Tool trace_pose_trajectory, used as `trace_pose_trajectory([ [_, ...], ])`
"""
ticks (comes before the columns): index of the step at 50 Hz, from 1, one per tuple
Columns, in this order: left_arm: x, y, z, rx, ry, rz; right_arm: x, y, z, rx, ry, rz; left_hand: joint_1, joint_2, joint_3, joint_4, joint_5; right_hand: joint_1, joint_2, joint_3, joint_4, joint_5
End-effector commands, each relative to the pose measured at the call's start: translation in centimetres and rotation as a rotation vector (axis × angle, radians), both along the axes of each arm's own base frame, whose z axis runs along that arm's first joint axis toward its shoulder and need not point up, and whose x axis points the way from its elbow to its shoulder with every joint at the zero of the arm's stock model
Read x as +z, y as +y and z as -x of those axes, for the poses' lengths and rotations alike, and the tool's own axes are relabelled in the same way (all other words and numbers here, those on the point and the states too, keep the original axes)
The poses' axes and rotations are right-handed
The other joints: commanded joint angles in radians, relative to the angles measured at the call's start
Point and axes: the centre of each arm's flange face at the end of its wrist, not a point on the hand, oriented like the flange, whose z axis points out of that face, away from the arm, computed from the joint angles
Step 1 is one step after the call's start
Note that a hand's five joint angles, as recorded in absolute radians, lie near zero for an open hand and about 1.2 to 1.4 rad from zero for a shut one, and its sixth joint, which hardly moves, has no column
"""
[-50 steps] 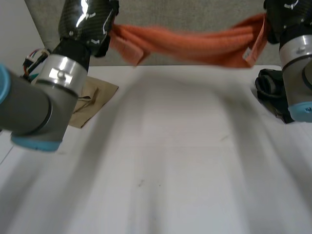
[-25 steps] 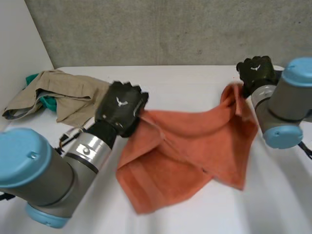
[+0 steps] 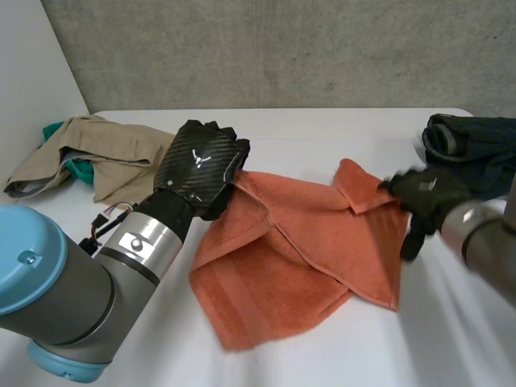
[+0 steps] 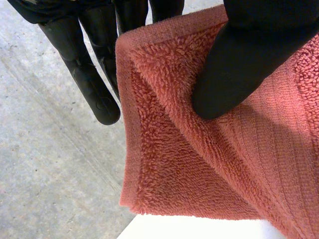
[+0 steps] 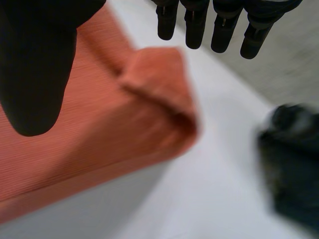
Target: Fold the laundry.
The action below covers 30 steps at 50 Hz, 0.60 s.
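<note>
orange towel (image 3: 298, 266) rumpled mid-table, pinched at one corner only

its near corner lies slack on the white table (image 3: 451, 339), a diagonal fold across the middle. the left hand (image 3: 201, 165) clamps the far-left corner between thumb and fingers. the right hand (image 3: 423, 197) is at the right edge, fingers straight and apart from the thumb, holding nothing. likely risk: a one-sided pull would drag and bunch the cloth, or sweep it into the tan clothes (image 3: 105, 153) or dark garment (image 3: 476, 149) farther back.

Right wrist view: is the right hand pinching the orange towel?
No, the right hand is open, its fingers straight, and the orange towel lies loose below it.
</note>
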Motion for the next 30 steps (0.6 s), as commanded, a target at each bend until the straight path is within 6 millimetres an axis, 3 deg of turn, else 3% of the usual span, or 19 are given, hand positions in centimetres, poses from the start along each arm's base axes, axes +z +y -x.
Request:
trace_pose_trajectory([
  [1, 0.4, 0.1, 0.0, -0.003, 0.013, 0.001, -4.5, 2.9, -0.2, 0.034, -0.160, -0.080, 0.262, 0.196, 0.201, 0.196, 0.275, 0.102, 0.117, 0.119, 0.114, 0.104],
  [13, 0.4, 0.1, 0.0, -0.008, 0.031, -0.015, -8.8, 2.0, -2.0, 0.082, -0.185, -0.011, 0.262, 0.196, 0.201, 0.196, 0.275, 0.272, 0.287, 0.289, 0.284, 0.275],
  [16, 0.4, 0.1, 0.0, -0.007, 0.031, -0.015, -9.1, 1.3, -2.4, 0.092, -0.188, 0.019, 0.262, 0.196, 0.201, 0.196, 0.275, 0.532, 0.548, 0.549, 0.544, 0.535],
  [17, 0.4, 0.1, -0.1, -0.007, 0.030, -0.016, -9.5, 0.9, -2.6, 0.092, -0.189, 0.024, 0.262, 0.196, 0.201, 0.196, 0.275, 0.841, 0.857, 0.858, 0.854, 0.844],
  [19, 0.6, 0.2, -0.1, -0.007, 0.032, -0.014, -9.5, 0.4, -2.7, 0.091, -0.194, 0.046, 0.262, 0.196, 0.201, 0.196, 0.275, 1.165, 1.180, 1.182, 1.177, 1.168],
  [22, 0.9, 0.3, -0.2, -0.005, 0.031, -0.012, -8.7, -0.6, -2.3, 0.055, -0.195, 0.089, 0.262, 0.196, 0.201, 0.196, 0.275, 1.166, 1.182, 1.183, 1.179, 1.169],
  [25, 1.6, 0.5, -0.5, -0.003, 0.031, -0.006, -4.8, -1.3, -2.1, 0.030, -0.210, 0.205, 0.262, 0.196, 0.201, 0.196, 0.275, 1.166, 1.182, 1.183, 1.179, 1.169],
  [26, 1.8, 0.6, -0.6, 0.000, 0.030, -0.004, -1.9, -1.3, -2.1, 0.035, -0.220, 0.287, 0.262, 0.196, 0.201, 0.196, 0.275, 1.166, 1.182, 1.183, 1.179, 1.169],
  [30, 3.2, 0.2, -1.8, 0.035, 0.031, 0.008, 3.7, 0.0, -1.5, 0.066, -0.149, 0.374, 0.262, 0.196, 0.201, 0.196, 0.275, 1.166, 1.182, 1.183, 1.179, 1.169],
])
